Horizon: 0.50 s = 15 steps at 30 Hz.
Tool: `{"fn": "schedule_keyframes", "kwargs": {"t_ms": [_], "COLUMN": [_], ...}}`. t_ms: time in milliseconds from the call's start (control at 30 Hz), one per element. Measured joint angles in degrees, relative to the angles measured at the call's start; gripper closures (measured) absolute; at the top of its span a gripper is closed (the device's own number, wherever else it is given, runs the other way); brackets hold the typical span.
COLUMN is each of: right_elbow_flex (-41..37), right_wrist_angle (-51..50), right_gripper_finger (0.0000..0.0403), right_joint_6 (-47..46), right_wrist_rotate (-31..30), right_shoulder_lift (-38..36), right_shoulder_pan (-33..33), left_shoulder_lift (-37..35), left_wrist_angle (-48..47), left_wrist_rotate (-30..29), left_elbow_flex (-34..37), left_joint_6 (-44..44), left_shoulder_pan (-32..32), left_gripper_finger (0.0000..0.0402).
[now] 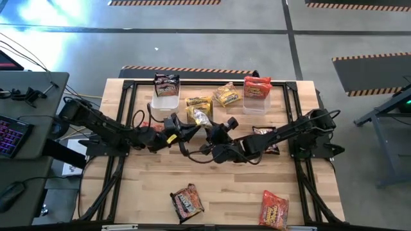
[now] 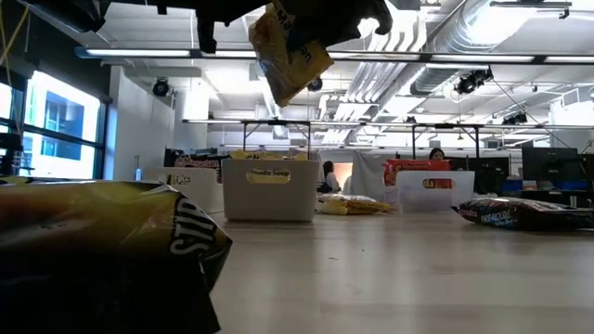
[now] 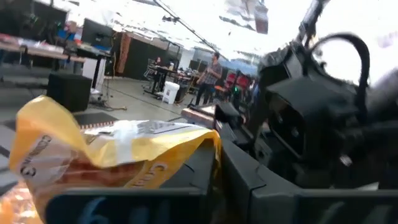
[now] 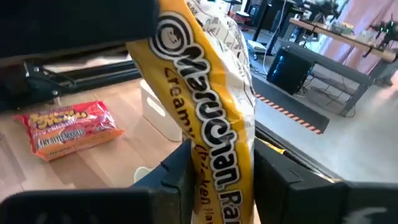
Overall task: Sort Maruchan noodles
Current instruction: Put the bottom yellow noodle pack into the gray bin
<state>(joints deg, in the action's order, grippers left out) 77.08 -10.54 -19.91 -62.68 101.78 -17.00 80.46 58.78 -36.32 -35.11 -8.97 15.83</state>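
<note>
A yellow Maruchan noodle packet [image 1: 201,117] hangs in the air over the middle of the table, between my two grippers. My left gripper [image 1: 187,130] comes at it from the table's left and my right gripper [image 1: 215,133] from the right, and both are shut on it. In the low view the packet [image 2: 288,51] hangs tilted, high above the tabletop. More yellow packets [image 1: 199,102] [image 1: 226,94] stand in a middle bin, and one lies flat between it and the right bin. A dark packet [image 1: 264,138] lies under my right arm. My left gripper pinches one end of the yellow packet [image 3: 155,171] between its two fingers, coming about level from the table's left. The packet is crumpled at the hold and clear of the table. My right gripper has the packet's printed face and back [image 4: 217,165] between its two fingers [image 4: 177,177], coming from the table's right and slanting slightly down. The fingers lie across the packet, which runs on past them, lifted clear.
At the far edge a white bin [image 1: 166,99] holds a dark packet and a clear bin [image 1: 255,101] holds red ones. A dark packet [image 1: 186,202] and a red packet [image 1: 274,210] lie near the front edge. Another red packet [image 4: 68,127] lies on the wood.
</note>
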Motion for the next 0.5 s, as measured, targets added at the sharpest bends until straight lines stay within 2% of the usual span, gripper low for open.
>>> {"fn": "schedule_keyframes", "kwargs": {"t_ms": [133, 267, 400, 500], "right_elbow_flex": [1.3, 4.3, 8.4, 11.1], "right_wrist_angle": [-0.6, -4.8, -12.4, -19.6], "right_gripper_finger": [0.0306, 0.0307, 0.0307, 0.0308], "right_joint_6": [4.8, 9.5, 13.1, 15.8], "right_wrist_rotate": [-0.1, 2.1, 10.8, 22.9], "right_shoulder_lift": [0.0, -0.1, -0.1, -0.1], "right_shoulder_pan": [0.0, 0.9, 3.6, 7.7], "left_shoulder_lift": [-3.2, -9.0, -13.0, -15.1], "left_wrist_angle": [-6.7, -17.8, -21.2, -19.2], "left_wrist_rotate": [-0.6, -1.5, -1.7, -2.0], "left_elbow_flex": [0.0, 0.0, 3.7, 8.7], "left_joint_6": [4.1, 3.7, 2.8, 1.0], "left_shoulder_pan": [1.8, 4.1, 6.9, 8.7], "left_gripper_finger": [0.0349, 0.0308, 0.0277, 0.0266]}}
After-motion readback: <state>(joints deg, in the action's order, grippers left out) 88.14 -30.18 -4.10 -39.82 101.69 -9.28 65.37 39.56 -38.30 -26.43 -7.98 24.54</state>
